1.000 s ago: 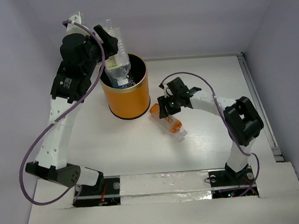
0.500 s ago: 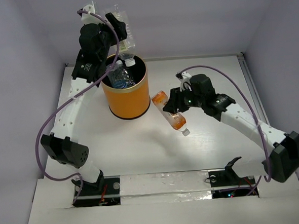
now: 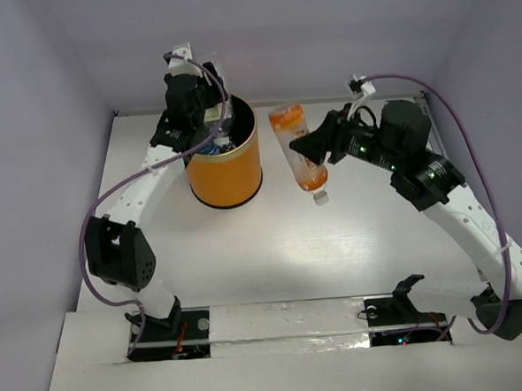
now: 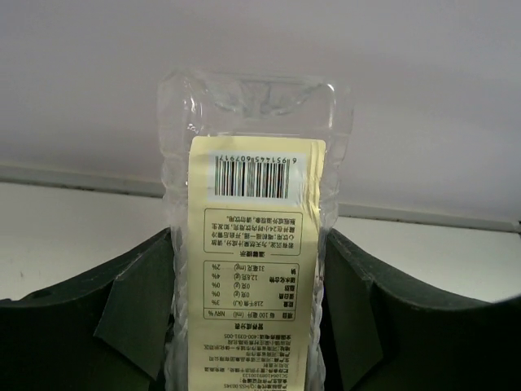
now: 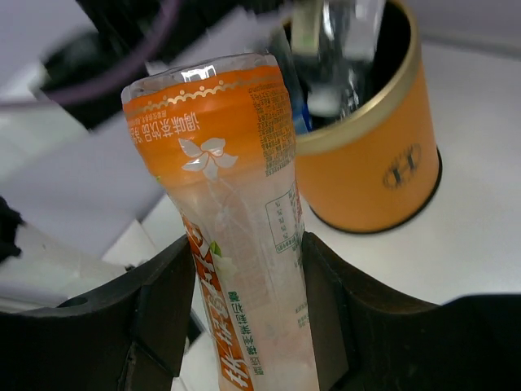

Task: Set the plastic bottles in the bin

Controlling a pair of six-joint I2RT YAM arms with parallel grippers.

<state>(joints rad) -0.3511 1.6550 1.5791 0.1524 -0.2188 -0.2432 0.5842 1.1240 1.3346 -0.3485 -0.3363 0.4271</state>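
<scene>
on a white desk (image 3: 353,243) boxed by pale walls (image 3: 322,32) the orange bin (image 3: 229,175) is stood at 11 o'clock, a yellow-labelled bottle (image 4: 248,269) held at its mouth by the left fingers (image 4: 98,326), an orange bottle (image 3: 299,149) held aloft at its 3 o'clock by the right fingers (image 5: 163,309).
</scene>
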